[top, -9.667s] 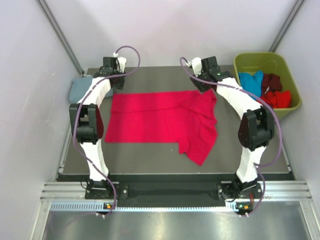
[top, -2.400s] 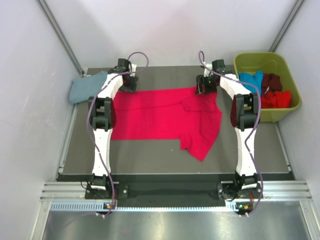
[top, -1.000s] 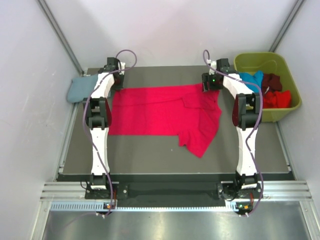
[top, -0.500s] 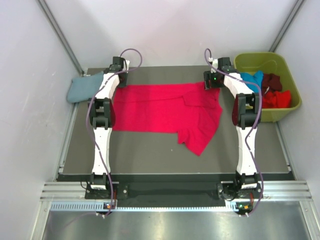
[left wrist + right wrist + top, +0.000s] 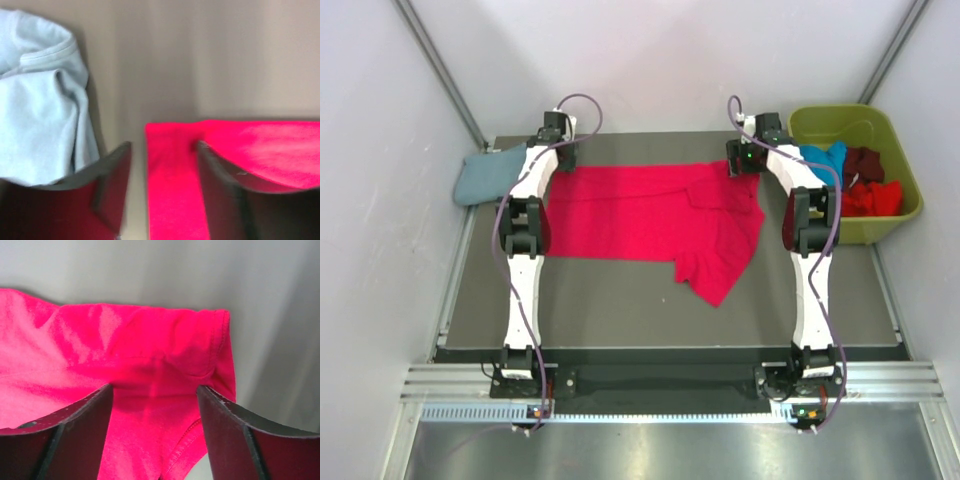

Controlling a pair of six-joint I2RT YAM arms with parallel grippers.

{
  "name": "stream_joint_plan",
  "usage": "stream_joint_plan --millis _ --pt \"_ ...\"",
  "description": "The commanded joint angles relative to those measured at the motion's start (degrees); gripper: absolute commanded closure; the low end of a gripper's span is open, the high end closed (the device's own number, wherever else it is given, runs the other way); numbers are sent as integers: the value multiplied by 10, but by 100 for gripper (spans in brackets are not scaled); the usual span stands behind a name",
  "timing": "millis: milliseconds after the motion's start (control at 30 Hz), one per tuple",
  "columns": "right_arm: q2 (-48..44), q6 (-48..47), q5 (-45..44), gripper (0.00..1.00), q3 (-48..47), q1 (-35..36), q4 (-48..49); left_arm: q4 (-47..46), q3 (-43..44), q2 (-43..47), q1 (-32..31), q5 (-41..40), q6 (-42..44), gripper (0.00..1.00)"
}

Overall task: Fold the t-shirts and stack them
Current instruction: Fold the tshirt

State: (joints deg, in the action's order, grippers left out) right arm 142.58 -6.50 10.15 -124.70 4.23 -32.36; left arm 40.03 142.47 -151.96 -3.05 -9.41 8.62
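Red shirt | left tool, right tool spread over its 12 o'clock corners | pinch both evenly, fold toward 6 o'clock

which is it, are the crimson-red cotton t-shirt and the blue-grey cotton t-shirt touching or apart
Apart. The left wrist view shows bare table between the blue-grey cotton t-shirt and the crimson-red cotton t-shirt.

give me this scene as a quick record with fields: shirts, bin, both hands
red t-shirt: spread on the table, right side rumpled
blue-grey t-shirt: folded at the table's far left corner
bin: olive green, by the far right corner, holds a blue shirt, a maroon shirt, a red shirt
left hand: open over the red t-shirt's far left corner
right hand: open over its far right sleeve
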Motion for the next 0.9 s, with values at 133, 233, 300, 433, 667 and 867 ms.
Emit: stream_joint_plan --millis 133,233,300,433,667,867 --pt "-135 -22 8 21 2 -4 4 7 -38 161 9 9 -41 22" --pt "-203 -25 27 19 40 2 -6 19 -77 230 9 43 -54 23" --pt "-242 -41 43 14 98 8 -21 29 -140 267 9 60 -61 24" --pt "-349 -200 59 15 207 30 -80 47 -262 370 9 91 -60 26" --pt "-514 -366 44 24 481 61 -96 -42 -545 512 9 115 -64 35" --pt "-572 -423 50 36 564 137 -162 -46 -612 534 9 102 -57 35"
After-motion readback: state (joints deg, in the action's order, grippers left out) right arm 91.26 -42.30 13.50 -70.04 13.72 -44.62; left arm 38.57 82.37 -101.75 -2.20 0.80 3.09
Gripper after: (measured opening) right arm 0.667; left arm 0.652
